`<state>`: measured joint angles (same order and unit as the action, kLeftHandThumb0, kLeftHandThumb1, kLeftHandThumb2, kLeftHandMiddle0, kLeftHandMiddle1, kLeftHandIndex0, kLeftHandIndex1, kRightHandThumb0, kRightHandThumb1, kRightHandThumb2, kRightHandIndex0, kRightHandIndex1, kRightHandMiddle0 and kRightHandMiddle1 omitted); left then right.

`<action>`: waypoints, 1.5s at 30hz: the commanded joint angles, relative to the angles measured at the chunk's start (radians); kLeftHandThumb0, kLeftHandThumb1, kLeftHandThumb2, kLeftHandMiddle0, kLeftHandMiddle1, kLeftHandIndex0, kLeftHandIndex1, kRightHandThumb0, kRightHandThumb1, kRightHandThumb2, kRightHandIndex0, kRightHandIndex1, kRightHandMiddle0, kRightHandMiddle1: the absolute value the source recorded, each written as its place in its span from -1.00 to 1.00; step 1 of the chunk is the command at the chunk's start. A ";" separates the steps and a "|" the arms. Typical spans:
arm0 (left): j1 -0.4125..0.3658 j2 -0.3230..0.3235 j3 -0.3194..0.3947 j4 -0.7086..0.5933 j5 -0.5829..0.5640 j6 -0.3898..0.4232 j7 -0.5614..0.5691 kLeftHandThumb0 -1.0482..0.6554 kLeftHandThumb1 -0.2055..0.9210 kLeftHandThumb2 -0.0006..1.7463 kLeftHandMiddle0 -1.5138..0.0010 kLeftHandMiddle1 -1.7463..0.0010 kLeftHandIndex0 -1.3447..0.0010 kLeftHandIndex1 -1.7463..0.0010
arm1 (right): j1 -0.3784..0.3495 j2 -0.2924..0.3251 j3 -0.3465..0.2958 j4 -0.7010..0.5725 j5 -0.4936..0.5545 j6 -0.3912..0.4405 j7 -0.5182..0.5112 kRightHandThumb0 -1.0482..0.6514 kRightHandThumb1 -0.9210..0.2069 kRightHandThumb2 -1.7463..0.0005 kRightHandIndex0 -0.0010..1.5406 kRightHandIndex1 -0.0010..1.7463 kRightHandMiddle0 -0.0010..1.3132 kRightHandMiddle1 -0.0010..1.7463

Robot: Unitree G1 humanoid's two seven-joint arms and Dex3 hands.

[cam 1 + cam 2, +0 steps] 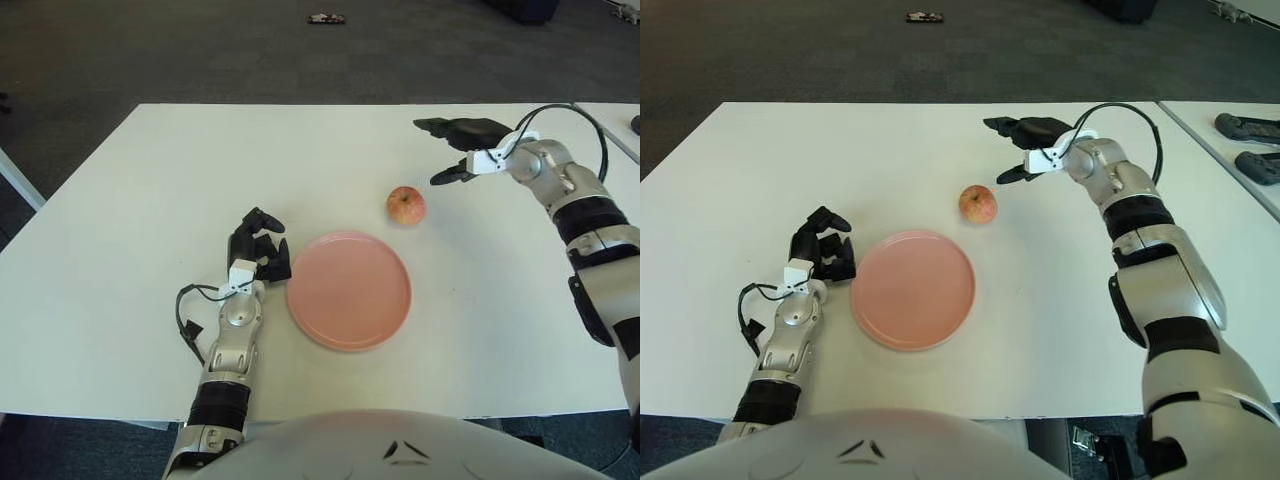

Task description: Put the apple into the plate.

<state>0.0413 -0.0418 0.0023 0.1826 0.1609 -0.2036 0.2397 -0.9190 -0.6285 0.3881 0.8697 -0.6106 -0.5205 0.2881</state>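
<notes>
On the white rectangular table [150, 200], the small round red-and-yellow apple [406, 205] sits upright on the bare surface, just beyond the far right edge of the flat round pink plate [349, 289] and not touching it. That plate lies near the front middle of the table and holds nothing. To the right of the apple and slightly farther back, the right hand [468, 150] hangs above the table with its black fingers [452, 127] spread apart and extended toward the left; they grasp nothing, and a visible gap separates them from the apple. One lower finger points toward the fruit from the right side, while the upper fingers reach out level above it and farther back. A black cable [570, 115] loops over the silver wrist behind this hand. The left hand [258, 246] shows just beside the left rim of the plate, with its black fingers curled inward on themselves and holding nothing; whether it touches the table cannot be told. A thin black cable [190, 310] loops beside the left forearm. Beyond the table, dark grey carpet [200, 50] covers the floor, and a small dark object [327, 18] lies on it at the far edge of view.
</notes>
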 commanded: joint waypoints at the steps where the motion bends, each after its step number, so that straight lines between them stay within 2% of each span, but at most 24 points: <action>1: 0.001 0.003 0.003 0.001 -0.005 0.006 -0.006 -0.41 -0.37 0.75 -0.61 -1.00 -0.12 -1.00 | 0.020 -0.013 -0.015 -0.031 0.020 0.010 0.023 -1.00 -1.00 0.58 -1.00 -1.00 -1.00 -1.00; 11: -0.002 0.004 0.000 0.008 0.000 0.008 -0.003 -0.41 -0.37 0.75 -0.62 -1.00 -0.12 -1.00 | 0.063 -0.028 -0.027 -0.116 0.031 0.046 0.072 -1.00 -1.00 0.62 -1.00 -1.00 -1.00 -1.00; 23: -0.007 0.004 -0.001 0.011 0.005 0.014 -0.001 -0.41 -0.40 0.76 -0.63 -1.00 -0.13 -1.00 | 0.079 -0.031 -0.038 -0.161 0.061 0.049 0.142 -1.00 -1.00 0.64 -1.00 -1.00 -1.00 -1.00; 31: -0.014 0.001 0.003 0.024 0.001 0.003 0.002 -0.42 -0.40 0.77 -0.63 -1.00 -0.14 -1.00 | 0.093 0.000 -0.018 -0.136 0.034 0.029 0.088 -1.00 -1.00 0.59 -1.00 -1.00 -1.00 -1.00; 38: -0.015 0.000 0.001 0.025 0.011 0.007 0.012 -0.42 -0.40 0.77 -0.64 -1.00 -0.13 -1.00 | 0.081 0.000 0.005 -0.108 0.010 -0.008 0.057 -1.00 -1.00 0.53 -1.00 -1.00 -1.00 -1.00; 45: -0.018 -0.002 0.001 0.032 0.007 -0.001 0.014 -0.41 -0.39 0.76 -0.64 -1.00 -0.13 -1.00 | 0.075 0.014 0.027 -0.090 -0.023 -0.018 0.024 -1.00 -1.00 0.55 -1.00 -1.00 -1.00 -1.00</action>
<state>0.0286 -0.0435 0.0014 0.1983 0.1664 -0.2066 0.2491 -0.8352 -0.6287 0.4035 0.7708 -0.6157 -0.5331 0.3327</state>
